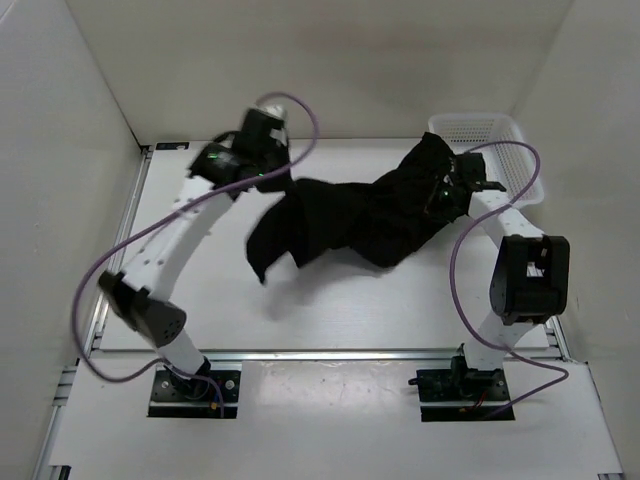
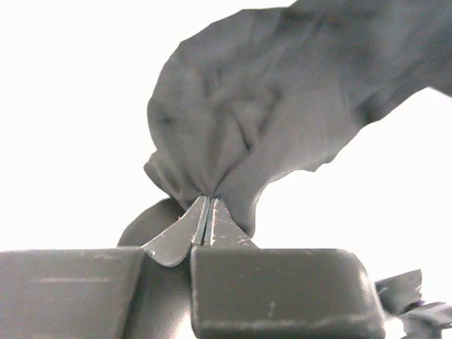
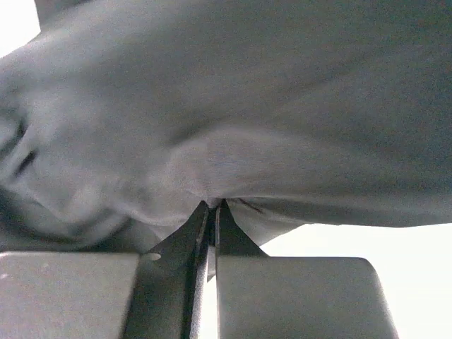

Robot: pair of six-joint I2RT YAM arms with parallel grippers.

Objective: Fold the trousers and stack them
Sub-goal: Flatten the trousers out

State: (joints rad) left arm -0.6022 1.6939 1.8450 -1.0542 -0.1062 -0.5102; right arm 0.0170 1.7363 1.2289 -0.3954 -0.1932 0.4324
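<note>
As left gripper point(image 2: 208, 203) and right gripper point(image 3: 212, 207) pinch the trousers point(image 1: 350, 215), basket point(image 1: 505, 135) stands beside.

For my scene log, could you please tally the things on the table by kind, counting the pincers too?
Black trousers: 1
White mesh basket: 1
Pincers: 2, the left pincer and the right pincer, each shut on the trousers
Total: 4

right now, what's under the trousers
The trousers hang between the left gripper and right gripper. Under their left end only bare table shows; beneath the middle is covered.
</note>
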